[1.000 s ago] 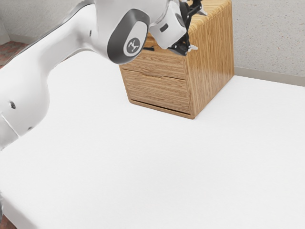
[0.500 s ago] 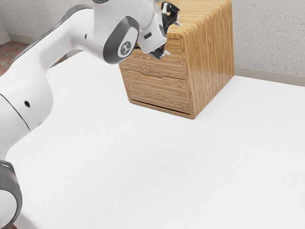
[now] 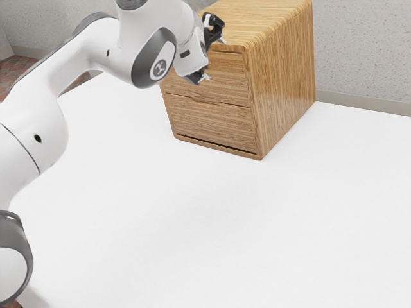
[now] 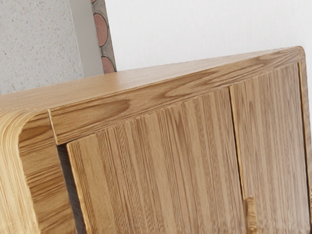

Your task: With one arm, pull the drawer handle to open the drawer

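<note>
Closest to me, in front of the cabinet, the white table lies bare. My arm reaches across it to the cabinet's front face. The gripper hangs just off the top drawer, up near the cabinet's top edge. Its jaws stand spread, one above the other, pinching nothing that I can make out. Under that drawer sits the lower drawer, which looks flush with the cabinet's face.

The handle is a dark bar (which front carries it, I cannot tell), out of sight in the wrist view. I judge it stiff and smooth, so likely slippery. I would take it from two opposite sides, deep on the pads, and pull straight out from the cabinet's face. The drawer should run lightly; if it sticks, the whole cabinet may slide instead. Behind the cabinet stands the speckled wall.
</note>
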Motion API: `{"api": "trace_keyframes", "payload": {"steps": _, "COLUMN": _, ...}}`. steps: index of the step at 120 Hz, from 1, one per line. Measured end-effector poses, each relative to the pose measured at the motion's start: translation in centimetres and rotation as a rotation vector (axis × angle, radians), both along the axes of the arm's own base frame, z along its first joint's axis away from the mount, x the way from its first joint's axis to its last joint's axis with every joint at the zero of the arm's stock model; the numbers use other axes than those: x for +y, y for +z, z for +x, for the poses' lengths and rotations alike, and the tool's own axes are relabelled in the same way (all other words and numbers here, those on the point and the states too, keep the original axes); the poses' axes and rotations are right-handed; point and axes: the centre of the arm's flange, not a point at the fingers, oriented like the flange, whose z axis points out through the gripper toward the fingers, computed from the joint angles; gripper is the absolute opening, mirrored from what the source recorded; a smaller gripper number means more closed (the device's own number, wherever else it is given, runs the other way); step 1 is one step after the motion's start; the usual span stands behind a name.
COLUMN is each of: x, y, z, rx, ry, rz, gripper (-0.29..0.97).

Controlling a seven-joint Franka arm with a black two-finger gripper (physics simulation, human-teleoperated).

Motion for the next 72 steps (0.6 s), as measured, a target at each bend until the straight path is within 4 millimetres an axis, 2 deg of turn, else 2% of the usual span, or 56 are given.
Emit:
{"api": "trace_keyframes", "payload": {"steps": 8, "x": 1.1, "y": -0.1, "z": 0.0, "rx": -0.004, "ry": 0.01, "rz": 0.003, "gripper": 0.66}}
{"api": "trace_keyframes", "payload": {"steps": 21, "x": 2.4, "y": -2.2, "z": 1.0, "rx": 0.003, "ry": 0.013, "rz": -0.002, "gripper": 0.66}}
{"api": "trace_keyframes", "payload": {"steps": 42, "x": 5.6, "y": -3.5, "z": 1.2, "rx": 0.002, "ry": 0.044, "rz": 0.004, "gripper": 0.66}}
{"api": "trace_keyframes", "payload": {"steps": 72, "x": 7.0, "y": -4.7, "z": 1.2, "rx": 0.023, "ry": 0.06, "rz": 0.018, "gripper": 0.66}}
